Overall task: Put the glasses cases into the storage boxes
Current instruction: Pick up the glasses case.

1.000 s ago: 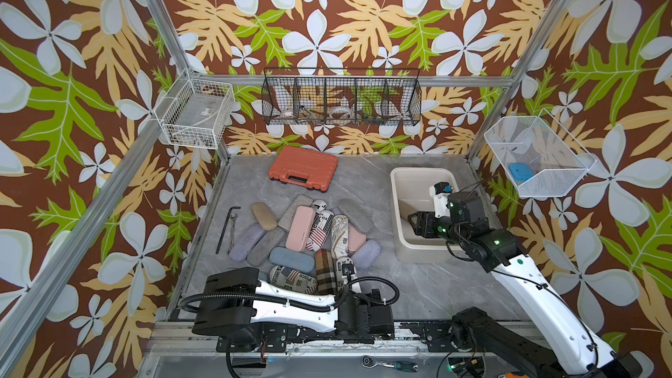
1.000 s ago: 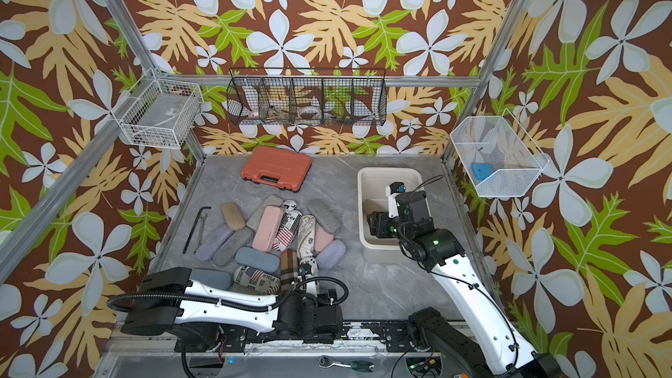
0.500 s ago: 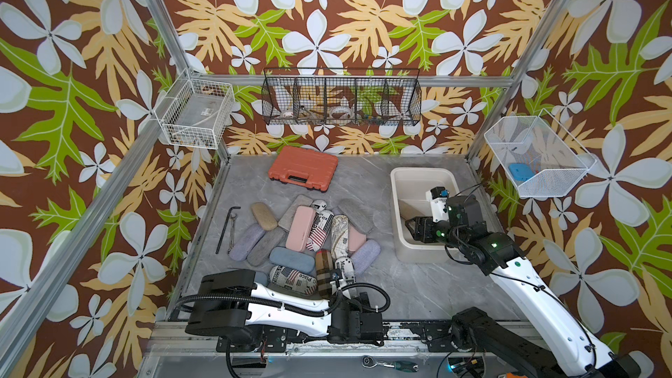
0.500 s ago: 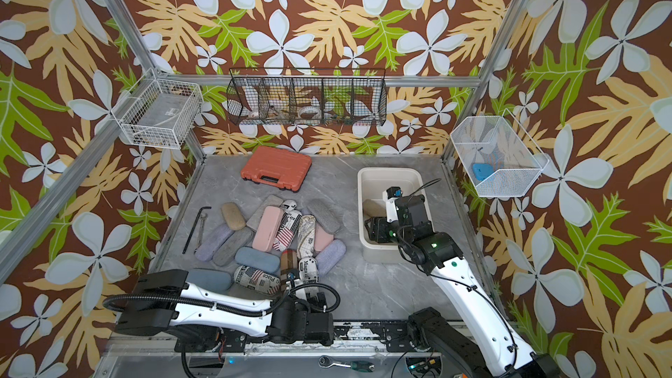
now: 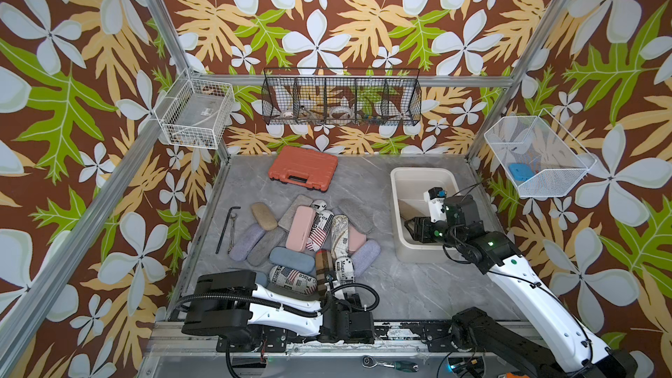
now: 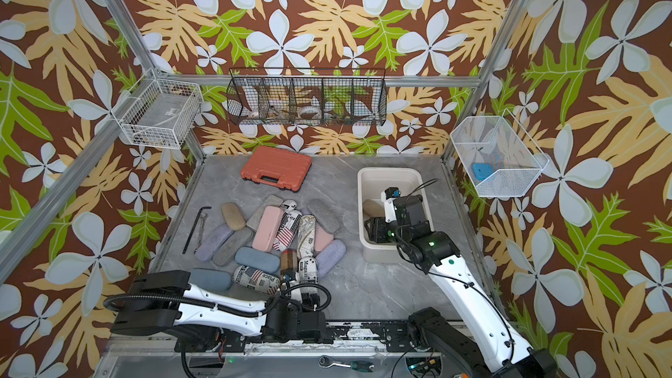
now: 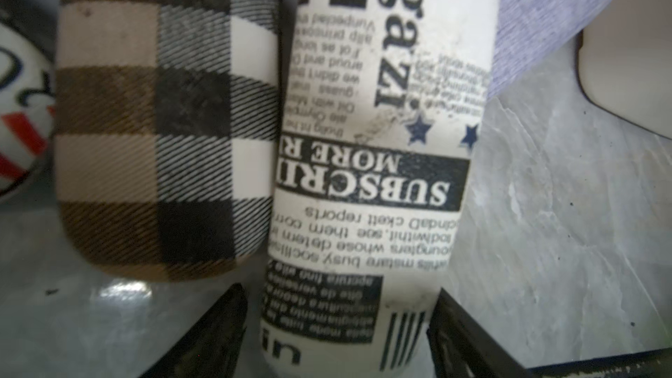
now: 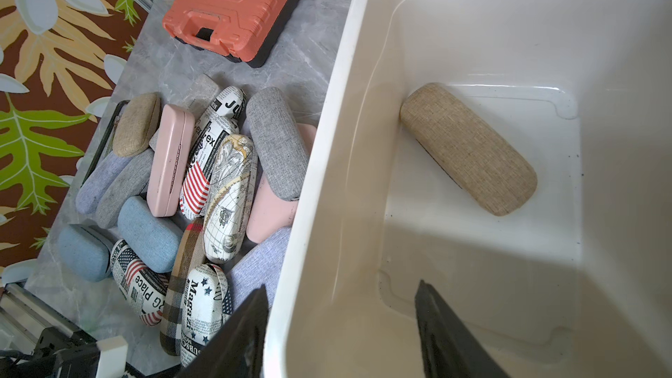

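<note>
- Grey marble tabletop (image 5: 400,285): glasses cases (image 5: 302,229) piled left; cream tub (image 5: 422,170) right holds one tan case (image 8: 469,149).
- Left gripper (image 7: 338,300) straddles newsprint case (image 7: 381,176)'s near end; grip unclear.
- Right gripper (image 8: 342,287) over tub, jaws apart, empty.

Top views high, downward; wrist views close, left on newsprint case (image 7: 363,176), right into cream tub

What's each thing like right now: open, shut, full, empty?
Left gripper: jaws astride the newspaper-print case, grip unclear.
Right gripper: open, empty.
Cream tub: holds one tan woven case.
Orange toolcase: shut, flat on the table.
Pink case: shut.
</note>
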### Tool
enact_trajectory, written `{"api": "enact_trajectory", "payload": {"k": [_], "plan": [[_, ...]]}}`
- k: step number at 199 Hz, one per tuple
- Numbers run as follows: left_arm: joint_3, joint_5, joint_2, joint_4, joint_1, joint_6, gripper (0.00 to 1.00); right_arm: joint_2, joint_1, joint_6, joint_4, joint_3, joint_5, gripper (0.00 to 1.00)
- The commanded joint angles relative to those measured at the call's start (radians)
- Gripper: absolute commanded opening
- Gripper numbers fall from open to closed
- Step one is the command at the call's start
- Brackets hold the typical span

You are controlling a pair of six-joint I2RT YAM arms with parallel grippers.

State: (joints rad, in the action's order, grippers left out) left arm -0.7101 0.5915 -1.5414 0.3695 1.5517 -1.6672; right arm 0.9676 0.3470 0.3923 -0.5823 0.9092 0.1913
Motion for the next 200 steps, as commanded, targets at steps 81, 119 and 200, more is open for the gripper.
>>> {"api": "enact_trajectory", "payload": {"k": [81,119,200], "plan": [[-0.104,-0.015,-0.121,0.103,-0.027,0.061,0.71,0.004,0.002,-0.007,0.007,0.02,0.026,0.59],[-0.152,0.009,-0.123,0.148,-0.028,0.092,0.64,0.004,0.002,-0.006,0.004,0.023,0.03,0.58],[-0.269,0.069,-0.088,0.263,-0.028,0.161,0.58,-0.008,0.004,0.005,0.001,0.045,0.053,0.56]]}}
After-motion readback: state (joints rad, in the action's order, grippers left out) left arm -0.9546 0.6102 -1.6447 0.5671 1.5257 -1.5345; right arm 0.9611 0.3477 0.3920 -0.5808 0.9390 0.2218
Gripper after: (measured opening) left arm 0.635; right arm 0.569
